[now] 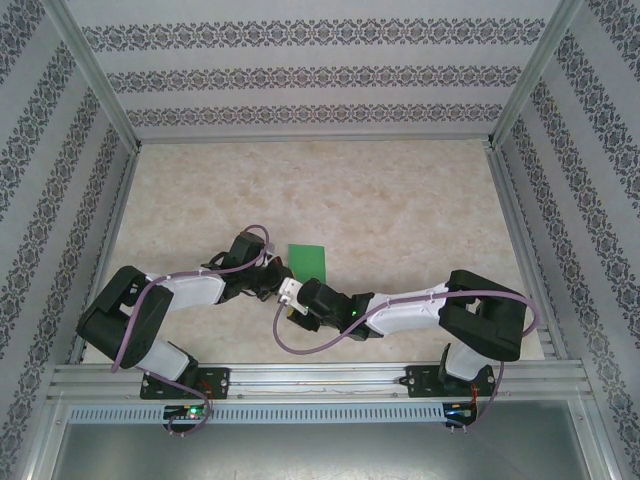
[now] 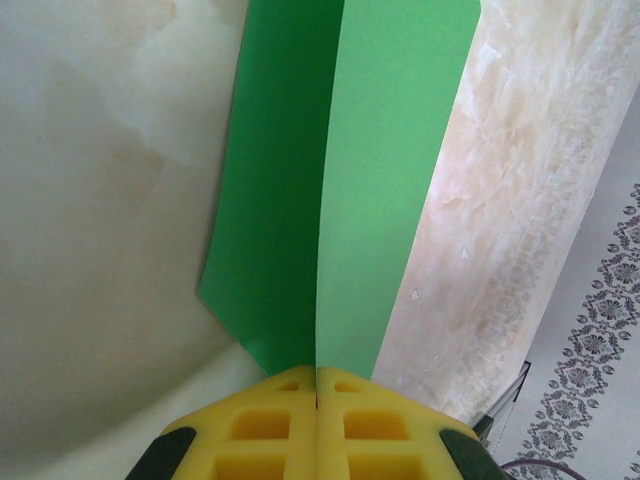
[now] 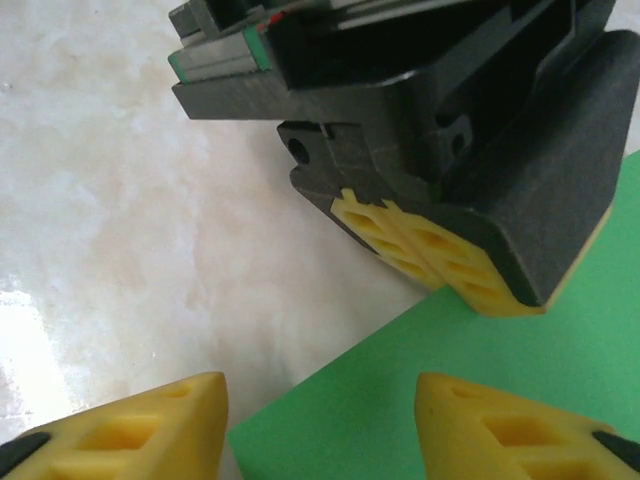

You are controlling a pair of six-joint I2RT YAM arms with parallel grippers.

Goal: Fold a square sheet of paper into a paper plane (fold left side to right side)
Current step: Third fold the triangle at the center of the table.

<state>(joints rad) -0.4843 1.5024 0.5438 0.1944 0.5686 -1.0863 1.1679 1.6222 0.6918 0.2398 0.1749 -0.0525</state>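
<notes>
Paper position: the square sheet of paper lies near the middle of the table, just ahead of both wrists, its far end clear of them in the top view. In the left wrist view it reads as a long green strip with a straight crease down its centre. The long axis runs directly away from the fingers, and the half left of the crease is in darker shade than the half to its right. The far edge is out of frame, and the near end slants in toward the fingers.

Left gripper: the yellow fingers are pressed together with no gap, pinching the near edge of the sheet exactly where the crease meets them.

Right gripper: the fingers stand apart with nothing between them — they hang low above a near corner of the sheet, close in front of the left gripper's closed tips.

Arm pose: the left arm is folded back at the elbow, forearm reaching right toward the centre. The right arm mirrors it — forearm reaching left — so the two wrists meet at the sheet.
</notes>
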